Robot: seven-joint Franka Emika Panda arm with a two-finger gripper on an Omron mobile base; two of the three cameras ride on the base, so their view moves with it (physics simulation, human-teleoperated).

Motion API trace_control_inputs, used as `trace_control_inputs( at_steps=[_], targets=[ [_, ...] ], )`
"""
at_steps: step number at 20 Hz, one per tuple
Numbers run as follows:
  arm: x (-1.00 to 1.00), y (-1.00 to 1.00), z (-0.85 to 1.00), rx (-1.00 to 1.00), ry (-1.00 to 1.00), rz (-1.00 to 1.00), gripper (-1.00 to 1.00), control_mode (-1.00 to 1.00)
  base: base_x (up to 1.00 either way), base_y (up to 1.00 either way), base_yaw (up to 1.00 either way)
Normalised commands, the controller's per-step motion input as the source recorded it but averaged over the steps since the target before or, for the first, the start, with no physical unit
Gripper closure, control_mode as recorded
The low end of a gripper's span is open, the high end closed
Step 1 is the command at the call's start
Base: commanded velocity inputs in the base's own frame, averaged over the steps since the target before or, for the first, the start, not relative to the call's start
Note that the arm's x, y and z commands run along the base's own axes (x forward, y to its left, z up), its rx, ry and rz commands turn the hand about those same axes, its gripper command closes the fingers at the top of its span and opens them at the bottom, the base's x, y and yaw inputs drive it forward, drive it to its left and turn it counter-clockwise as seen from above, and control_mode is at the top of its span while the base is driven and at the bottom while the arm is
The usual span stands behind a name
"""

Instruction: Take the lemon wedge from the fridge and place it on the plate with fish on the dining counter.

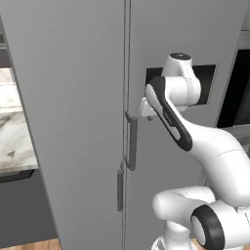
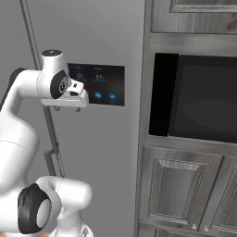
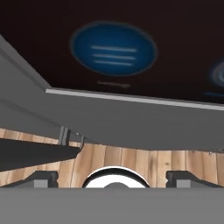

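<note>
At centre frame, the gripper point(image 1: 146, 108) is hovering wide open and empty beside the handle point(image 1: 131, 141) of the closed fridge point(image 1: 73, 122), probably lining up to pull the door.

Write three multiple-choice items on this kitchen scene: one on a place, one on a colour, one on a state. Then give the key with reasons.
1. The dark dispenser panel sits on
A. the tall matte grey fridge
B. the dark grey panelled cabinet
C. the marble worktop

2. The panel's round lights are
A. red
B. blue
C. green

3. The fridge doors are
A. both wide open
B. one removed
C. both closed

Key:
1 A, the panel is set in the fridge's right door.
2 B, blue discs glow in the hand view.
3 C, both door faces lie flush, with the vertical grey bar handles staggered at the seam.
</note>
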Motion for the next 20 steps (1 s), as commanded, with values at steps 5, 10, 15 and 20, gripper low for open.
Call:
trace_control_inputs(
  at_steps=[5, 10, 15, 20],
  targets=[
    [0.00, 0.08, 0.00, 0.00, 0.00, 0.00, -1.00, -1.00, 0.00, 0.00, 0.00],
    [-0.06, 0.20, -0.07, 0.00, 0.02, 0.00, -1.00, 1.00, -0.07, 0.10, 0.00],
    [0.00, 0.00, 0.00, 0.00, 0.00, 0.00, -1.00, 1.00, -0.56, 0.43, 0.02],
    [0.00, 0.00, 0.00, 0.00, 0.00, 0.00, -1.00, 1.00, -0.47, 0.52, 0.01]
  ],
)
